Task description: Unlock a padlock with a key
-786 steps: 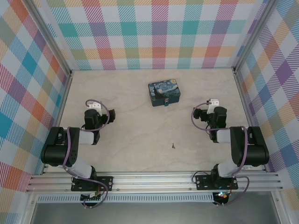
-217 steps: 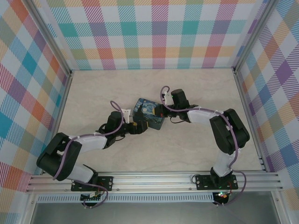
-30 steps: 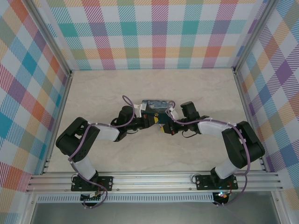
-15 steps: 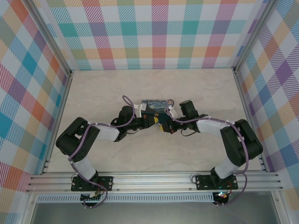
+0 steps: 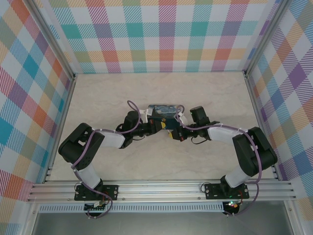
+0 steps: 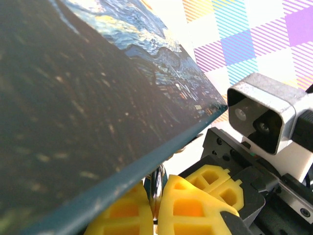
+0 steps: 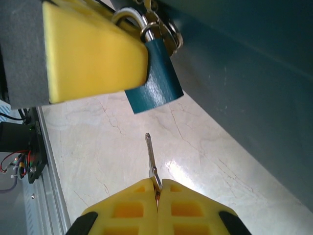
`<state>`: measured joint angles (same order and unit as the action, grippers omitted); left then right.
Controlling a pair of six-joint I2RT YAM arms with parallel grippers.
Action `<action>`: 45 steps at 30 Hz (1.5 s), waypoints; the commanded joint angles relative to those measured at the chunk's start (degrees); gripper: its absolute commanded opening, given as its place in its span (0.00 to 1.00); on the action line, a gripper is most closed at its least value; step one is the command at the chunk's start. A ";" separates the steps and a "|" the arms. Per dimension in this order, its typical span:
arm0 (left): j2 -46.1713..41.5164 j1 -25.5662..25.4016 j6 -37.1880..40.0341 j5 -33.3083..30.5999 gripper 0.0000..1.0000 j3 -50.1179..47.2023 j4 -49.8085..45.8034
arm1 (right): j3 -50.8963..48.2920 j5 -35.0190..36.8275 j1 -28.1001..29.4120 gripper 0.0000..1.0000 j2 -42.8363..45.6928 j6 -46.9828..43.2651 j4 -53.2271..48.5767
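a robot test cell, likely a lab: plaid panels (image 5: 166, 34) wall a marbled table (image 5: 107, 93) at 9, 12 and 3 o'clock; left arm (image 5: 105, 139) and right arm (image 5: 230, 133) rise from an aluminium rail (image 5: 161, 188) at 6.

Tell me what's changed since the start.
The right hand reached in and picked the key off the table; the left hand reached in and gripped the padlock. The tin shifted nearer. Both grips unchanged over the last second.

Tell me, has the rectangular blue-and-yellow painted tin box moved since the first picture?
Yes. The rectangular blue-and-yellow painted tin box now lies nearer the arm bases and slightly to the left, farther from the checked back wall than at the start.
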<state>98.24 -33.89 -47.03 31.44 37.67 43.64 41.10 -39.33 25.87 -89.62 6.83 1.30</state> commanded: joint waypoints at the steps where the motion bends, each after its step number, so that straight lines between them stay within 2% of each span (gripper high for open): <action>1: -1.17 -0.48 -3.49 0.23 0.00 1.35 5.17 | -1.15 -2.59 -0.24 0.05 0.25 1.02 0.88; 16: 0.17 -0.56 -5.09 2.17 0.00 1.87 6.54 | 1.96 -2.56 -0.29 0.05 -2.57 2.84 1.56; 45: -0.62 -0.63 -4.29 3.23 0.00 0.75 7.86 | 6.39 -1.89 -0.36 0.05 -6.54 0.71 -4.86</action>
<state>98.83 -33.85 -51.83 31.33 37.67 45.25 46.39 -40.80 25.56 -94.39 7.84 -0.80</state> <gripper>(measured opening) 0.057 0.057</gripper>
